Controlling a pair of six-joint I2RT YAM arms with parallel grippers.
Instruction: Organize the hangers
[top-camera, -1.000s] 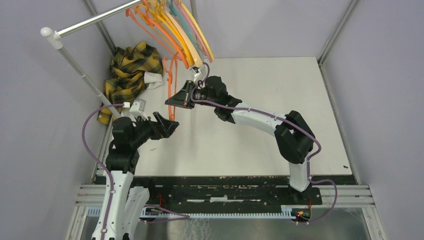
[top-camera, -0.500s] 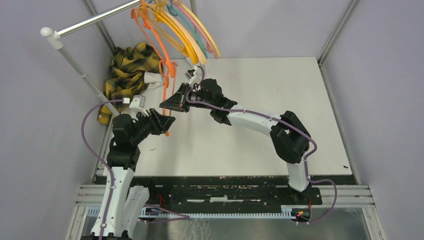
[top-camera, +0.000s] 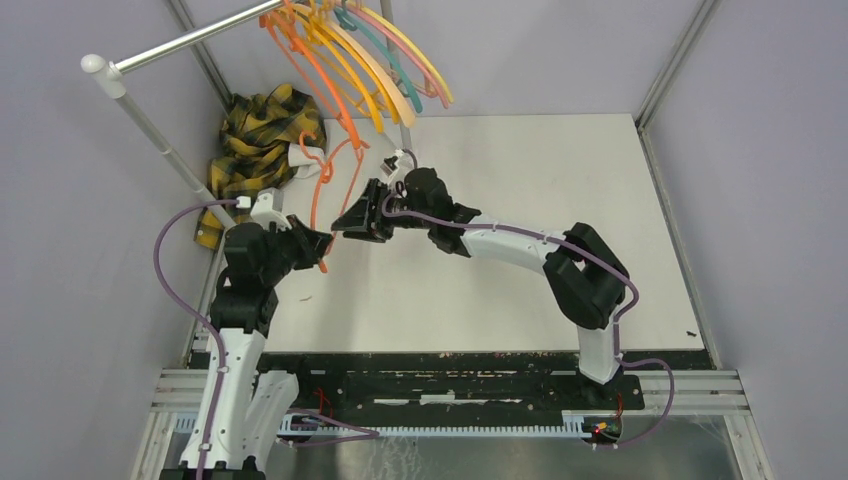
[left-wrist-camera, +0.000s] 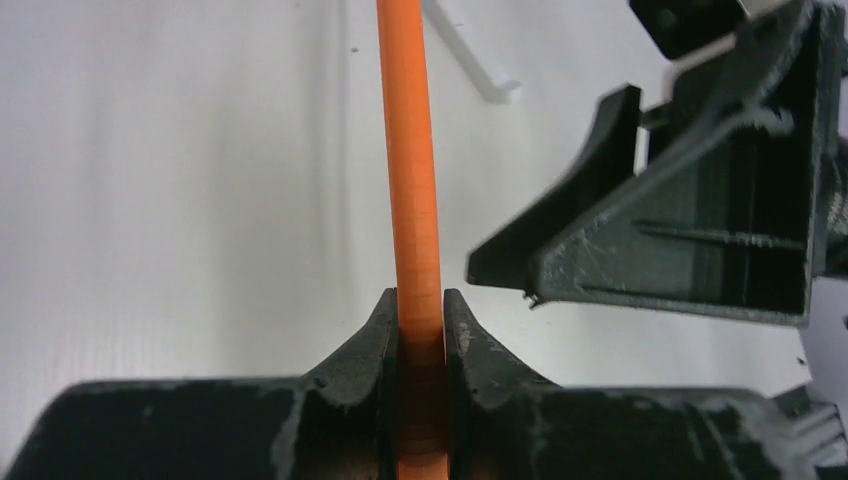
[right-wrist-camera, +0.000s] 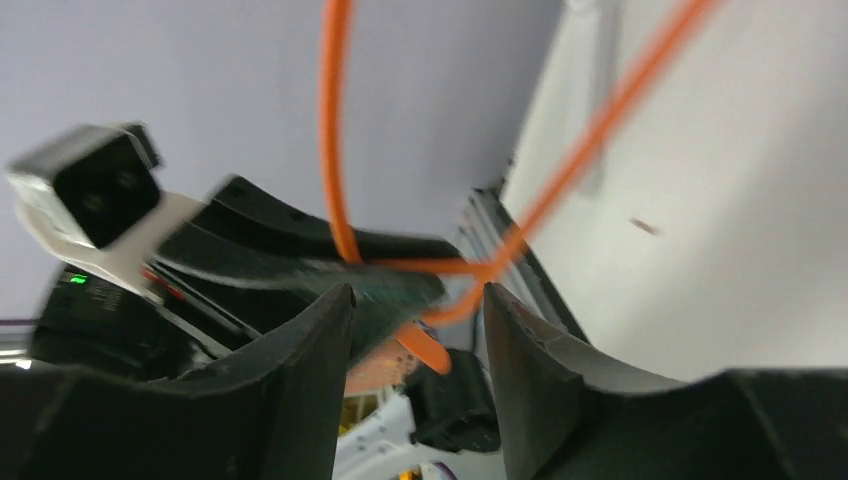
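While the pole (top-camera: 190, 38) crosses the far left corner and a plaid cloth (top-camera: 258, 135) lies heaped on the worktop (top-camera: 540, 170) near its foot, one orange hanger (left-wrist-camera: 408, 150) is off the pole and in the left gripper (top-camera: 316, 244). The left wrist view shows those jaws shut tight on the thin orange bar, which stands straight up out of them. From above, the hanger rises from the grip toward the cloth, its hook end loose in the air. Whether it brushes the cloth I cannot tell. Just to the right, the right gripper (top-camera: 356, 214) faces the left one with jaws spread wide and nothing in them. One finger sits close beside the bar but apart from it. Further right and above, the other hangers (top-camera: 372, 72) fan out from the pole. I judge the step to be a handover or two-handed re-grip, so the hook can be raised to join them. To do it well, the right jaws should come square onto the bar, clear of the left fingers, and close fully before the left lets go. The bar is thin and likely springy, so an off-centre pinch could let it twist or swing. The lift should then bring the hook over the pole without knocking the hung ones.
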